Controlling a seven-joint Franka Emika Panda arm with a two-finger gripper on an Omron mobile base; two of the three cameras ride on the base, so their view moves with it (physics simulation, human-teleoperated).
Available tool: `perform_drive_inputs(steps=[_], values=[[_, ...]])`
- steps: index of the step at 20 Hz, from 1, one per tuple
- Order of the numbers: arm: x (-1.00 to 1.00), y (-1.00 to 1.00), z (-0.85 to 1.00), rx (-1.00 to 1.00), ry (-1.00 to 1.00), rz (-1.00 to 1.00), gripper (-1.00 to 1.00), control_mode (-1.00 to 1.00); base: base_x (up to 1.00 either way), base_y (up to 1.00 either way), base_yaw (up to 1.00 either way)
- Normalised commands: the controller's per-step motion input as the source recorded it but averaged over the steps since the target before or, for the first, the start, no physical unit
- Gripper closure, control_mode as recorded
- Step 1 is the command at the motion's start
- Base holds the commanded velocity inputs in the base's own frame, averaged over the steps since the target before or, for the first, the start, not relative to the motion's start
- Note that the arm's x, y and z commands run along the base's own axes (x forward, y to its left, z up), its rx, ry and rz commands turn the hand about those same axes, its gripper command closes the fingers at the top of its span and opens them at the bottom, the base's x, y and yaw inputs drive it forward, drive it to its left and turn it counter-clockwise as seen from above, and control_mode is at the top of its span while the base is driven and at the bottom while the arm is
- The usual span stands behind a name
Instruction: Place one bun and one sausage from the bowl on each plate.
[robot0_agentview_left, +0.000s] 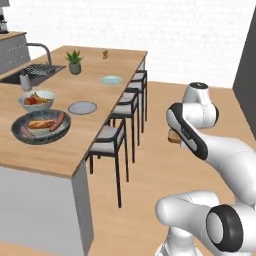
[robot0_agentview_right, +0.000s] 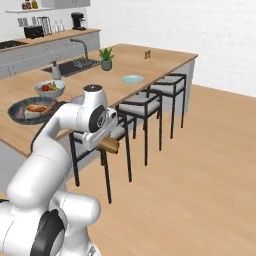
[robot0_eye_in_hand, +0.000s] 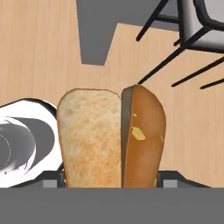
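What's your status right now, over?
Jaws shut on bun, held off the counter above the floor. Both plates bare; bowl holds sausages and a bun. Stools line the counter edge.

Open floor (robot0_agentview_right: 200, 165) lies beside the stools (robot0_agentview_right: 142, 107), which line the counter (robot0_agentview_left: 85, 87) edge. On it, the plates (robot0_agentview_left: 82, 107) lie apart with bare wood between; the plant (robot0_agentview_left: 74, 62) stands farther back.

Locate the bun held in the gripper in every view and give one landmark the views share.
Left base view: the bun peeks out behind the arm's forearm, right of centre.
Right base view: it juts from the gripper, left of centre, before the stools.
Hand view: it stands at bottom centre, split open.
Shared landmark: the nearest stool.
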Motion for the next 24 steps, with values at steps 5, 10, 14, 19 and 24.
perform_drive_inputs(steps=[5, 10, 14, 19, 24], values=[[0.0, 0.0, 0.0, 0.0, 0.0, 0.0, 1.0, 1.0, 0.09, -0.98, 0.53], [0.0, 0.0, 0.0, 0.0, 0.0, 0.0, 1.0, 1.0, 0.13, -0.87, 0.54], [0.0, 0.0, 0.0, 0.0, 0.0, 0.0, 1.0, 1.0, 0.2, -0.78, 0.54], [0.0, 0.0, 0.0, 0.0, 0.0, 0.0, 1.0, 1.0, 0.28, -0.72, 0.54], [0.0, 0.0, 0.0, 0.0, 0.0, 0.0, 1.0, 1.0, 0.35, -0.74, 0.51]])
